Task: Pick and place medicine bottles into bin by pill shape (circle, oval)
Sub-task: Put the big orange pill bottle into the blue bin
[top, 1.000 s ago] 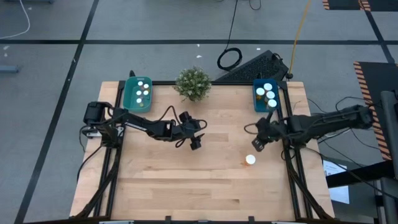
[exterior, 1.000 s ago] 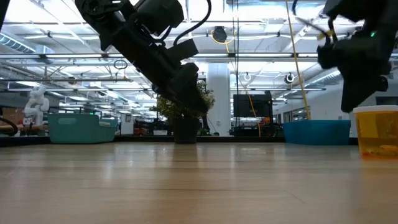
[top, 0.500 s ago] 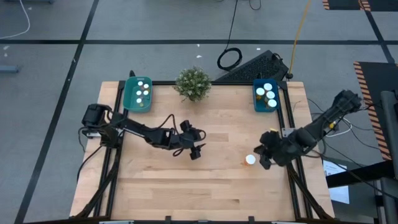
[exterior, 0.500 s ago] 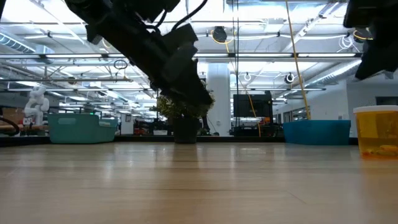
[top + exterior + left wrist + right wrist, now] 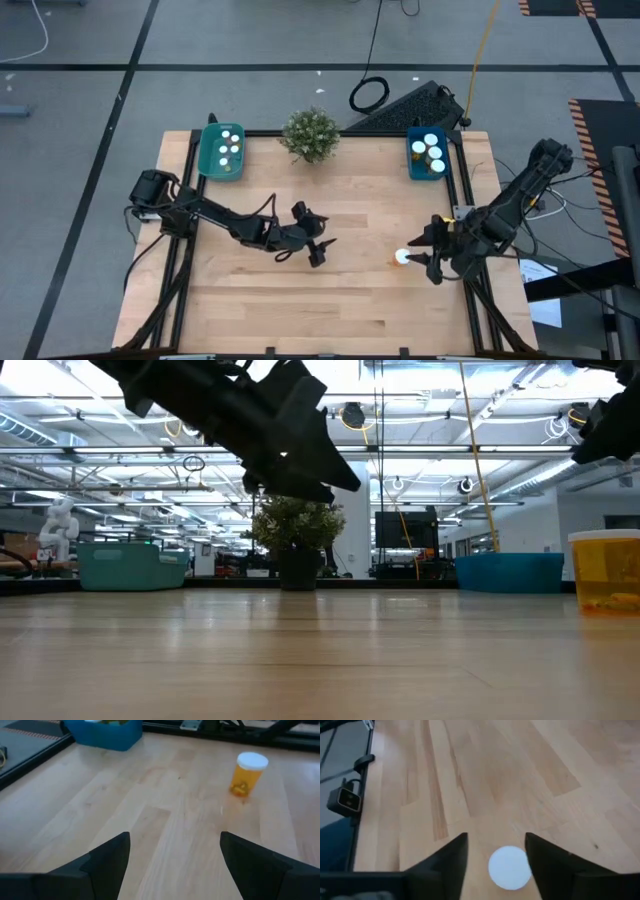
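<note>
A: One orange cylindrical medicine bottle with a round white cap [image 5: 402, 257] stands loose on the pale wooden table [image 5: 330, 300], near its right edge. We log the right gripper [image 5: 432, 259] spread open just over it, the cap between its fingers.

B: We judge this the pick; next calls for descent, then closing. The left gripper [image 5: 318, 251] waits open mid-table. No readable label or writing; pill shape we cannot tell

Pill shapes in binned bottles [image 5: 431, 150] too small
</note>
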`<action>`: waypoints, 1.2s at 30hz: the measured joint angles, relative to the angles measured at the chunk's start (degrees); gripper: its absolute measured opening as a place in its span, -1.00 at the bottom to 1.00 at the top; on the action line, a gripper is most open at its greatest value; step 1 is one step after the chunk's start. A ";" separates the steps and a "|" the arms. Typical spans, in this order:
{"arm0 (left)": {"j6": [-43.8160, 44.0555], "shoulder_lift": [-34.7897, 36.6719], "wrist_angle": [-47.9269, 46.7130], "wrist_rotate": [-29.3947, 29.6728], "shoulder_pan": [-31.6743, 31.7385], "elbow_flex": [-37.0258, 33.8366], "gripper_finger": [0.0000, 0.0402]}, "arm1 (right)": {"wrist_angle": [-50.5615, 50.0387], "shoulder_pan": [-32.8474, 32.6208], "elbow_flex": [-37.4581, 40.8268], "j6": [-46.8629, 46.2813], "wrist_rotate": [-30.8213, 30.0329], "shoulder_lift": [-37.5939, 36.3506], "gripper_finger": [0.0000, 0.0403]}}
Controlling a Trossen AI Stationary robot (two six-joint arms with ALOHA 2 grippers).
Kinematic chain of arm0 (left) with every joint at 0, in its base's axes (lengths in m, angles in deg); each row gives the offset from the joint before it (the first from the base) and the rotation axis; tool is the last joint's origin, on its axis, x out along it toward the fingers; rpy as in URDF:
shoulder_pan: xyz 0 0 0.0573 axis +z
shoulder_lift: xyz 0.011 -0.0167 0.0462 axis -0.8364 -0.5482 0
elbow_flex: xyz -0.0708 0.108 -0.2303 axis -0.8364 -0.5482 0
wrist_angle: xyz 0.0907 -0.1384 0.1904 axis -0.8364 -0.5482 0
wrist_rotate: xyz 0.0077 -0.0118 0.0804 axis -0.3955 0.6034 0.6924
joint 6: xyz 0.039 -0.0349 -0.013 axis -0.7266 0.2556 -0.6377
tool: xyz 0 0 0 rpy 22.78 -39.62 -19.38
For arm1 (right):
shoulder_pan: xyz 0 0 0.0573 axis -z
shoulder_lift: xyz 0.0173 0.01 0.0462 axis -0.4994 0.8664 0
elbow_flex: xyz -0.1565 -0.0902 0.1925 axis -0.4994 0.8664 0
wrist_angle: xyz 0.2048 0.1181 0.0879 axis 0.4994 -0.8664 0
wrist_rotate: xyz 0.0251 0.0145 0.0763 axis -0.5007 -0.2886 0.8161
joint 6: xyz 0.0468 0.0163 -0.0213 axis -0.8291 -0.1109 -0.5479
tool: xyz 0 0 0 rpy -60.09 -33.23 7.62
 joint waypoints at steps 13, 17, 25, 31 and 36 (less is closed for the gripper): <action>1.08 0.00 0.71 3.07 0.08 0.00 0.54 | 2.11 1.79 0.07 3.86 -4.30 -0.44 0.62; 1.10 0.00 0.70 3.07 0.08 0.00 0.54 | 5.37 0.38 0.06 4.01 -0.04 0.93 0.63; 1.09 0.00 0.69 3.07 0.08 0.00 0.54 | 4.06 -4.88 0.04 2.58 1.60 4.83 0.61; 0.16 0.00 0.67 3.07 0.08 0.00 0.54 | -1.49 -5.29 0.04 -0.80 -0.14 7.93 0.65; 0.14 0.02 0.64 3.07 0.08 0.00 0.54 | -2.39 -3.81 0.04 -0.94 -2.44 10.50 0.74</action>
